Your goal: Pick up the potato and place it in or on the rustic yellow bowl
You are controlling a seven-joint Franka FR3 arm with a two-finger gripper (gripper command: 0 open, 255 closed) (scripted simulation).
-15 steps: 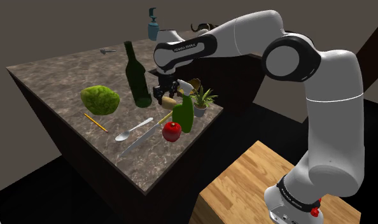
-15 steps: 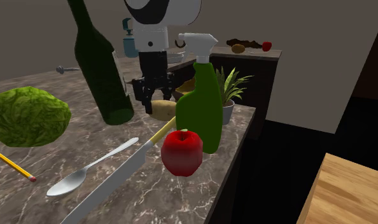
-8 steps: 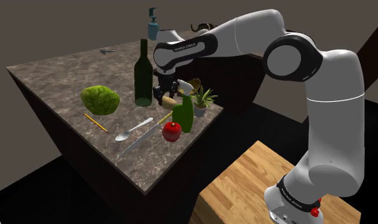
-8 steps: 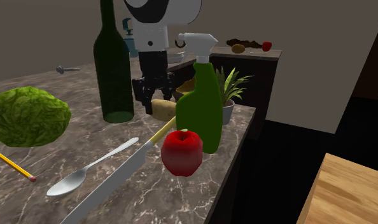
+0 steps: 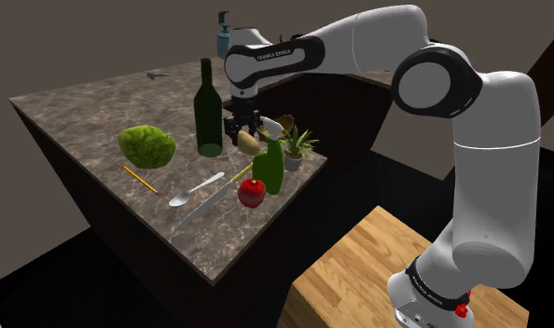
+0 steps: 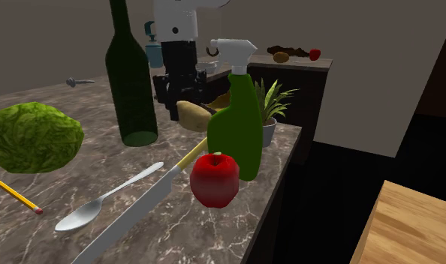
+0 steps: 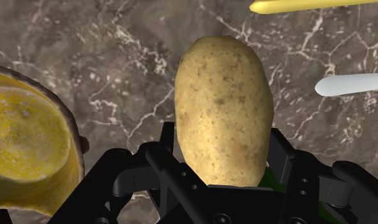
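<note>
Clamping the potato point(image 7: 223, 102), gripper point(image 7: 223, 143) holds it raised. Wrist view adds yellow bowl point(image 7: 28, 146) just beside potato; arm lettering point(image 5: 277, 54) unreadable.

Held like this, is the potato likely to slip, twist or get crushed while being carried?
The potato looks firm and matte, so crushing or slipping seems unlikely. It is a long oval and the gripper clasps only one end, so it may pivot in the grip. Set in the yellow bowl, it could roll a little.
</note>
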